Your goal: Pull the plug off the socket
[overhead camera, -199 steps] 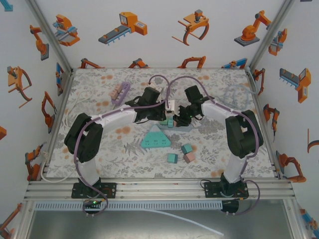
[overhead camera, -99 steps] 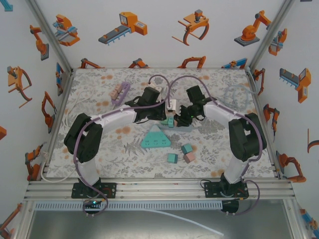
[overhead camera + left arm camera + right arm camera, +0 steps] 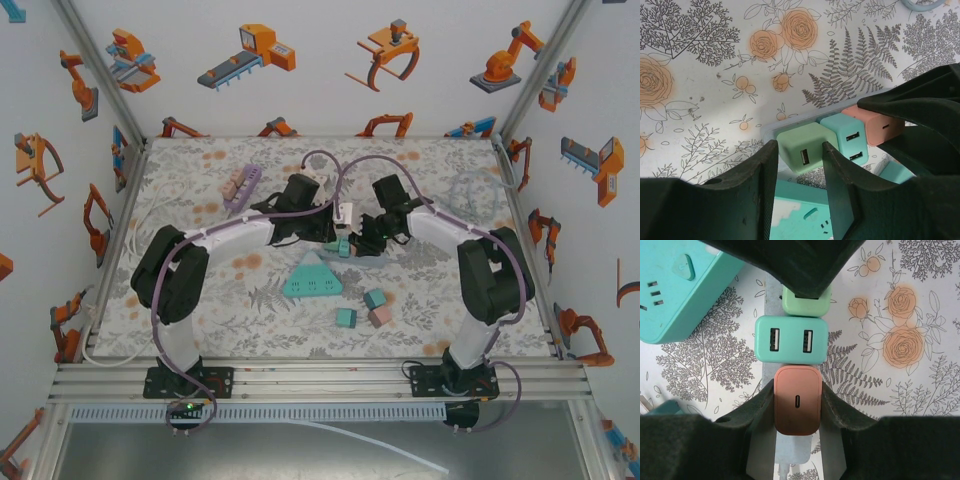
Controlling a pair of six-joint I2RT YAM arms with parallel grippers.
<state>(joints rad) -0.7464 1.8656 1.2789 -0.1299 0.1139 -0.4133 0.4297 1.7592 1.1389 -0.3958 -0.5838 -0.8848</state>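
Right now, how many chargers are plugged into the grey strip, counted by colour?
green charger: 1
teal charger: 1
pink charger: 1
Total: 3

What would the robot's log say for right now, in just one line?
left end effector: shut on green plug | right end effector: shut on pink plug | teal plug: between them | all three seated in power strip
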